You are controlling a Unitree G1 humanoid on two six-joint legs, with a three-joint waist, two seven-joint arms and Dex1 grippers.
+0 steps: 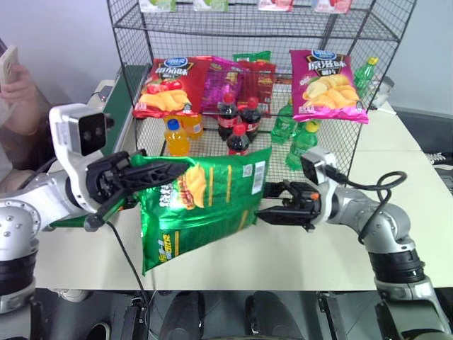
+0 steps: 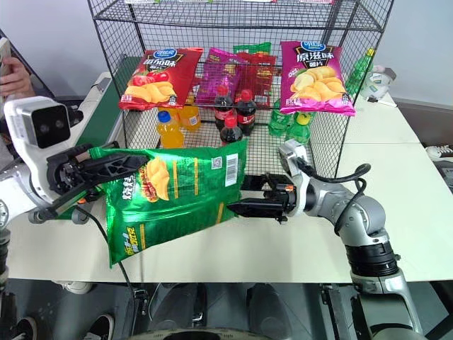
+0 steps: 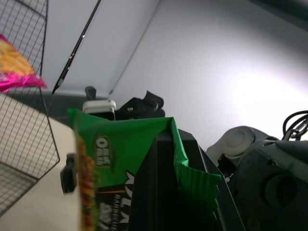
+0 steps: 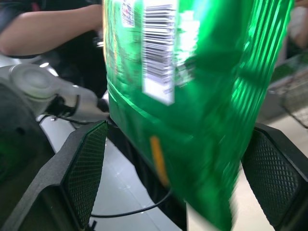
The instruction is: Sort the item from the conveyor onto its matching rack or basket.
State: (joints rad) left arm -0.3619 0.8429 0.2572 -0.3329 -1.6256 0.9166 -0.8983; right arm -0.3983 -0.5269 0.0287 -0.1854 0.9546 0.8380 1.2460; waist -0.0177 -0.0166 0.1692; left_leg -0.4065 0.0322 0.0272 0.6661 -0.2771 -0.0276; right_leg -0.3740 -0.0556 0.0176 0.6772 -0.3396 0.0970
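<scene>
**Green bag held aloft between both grippers, ready for a handover**

The bag (image 1: 202, 205) hangs in the air over the table (image 1: 396, 177), in front of the rack (image 1: 248, 28) and well clear of the conveyor (image 1: 124, 99). The left gripper (image 1: 166, 170) is clamped on its upper left corner; the left wrist view shows the crimped seal folded over a black finger (image 3: 159, 192). The bag's long axis slopes down from upper right to lower left, so its free right edge lies toward the right gripper (image 1: 272, 205)

That right edge is what the next move turns on. The right gripper's fingers stand wide apart, pointing left at the bag's side. From the head views they look to be touching or just beside the edge. The right wrist view settles more: the bag sits between the two ribbed pads (image 4: 86, 163), barcode facing the camera, with a gap on each side, so nothing is pinched yet

I judge the right gripper only needs to close to take a second hold. The rack's middle tier already carries a red bag (image 1: 166, 88) and a magenta bag (image 1: 325, 85), with bottles (image 1: 237, 127) below
</scene>
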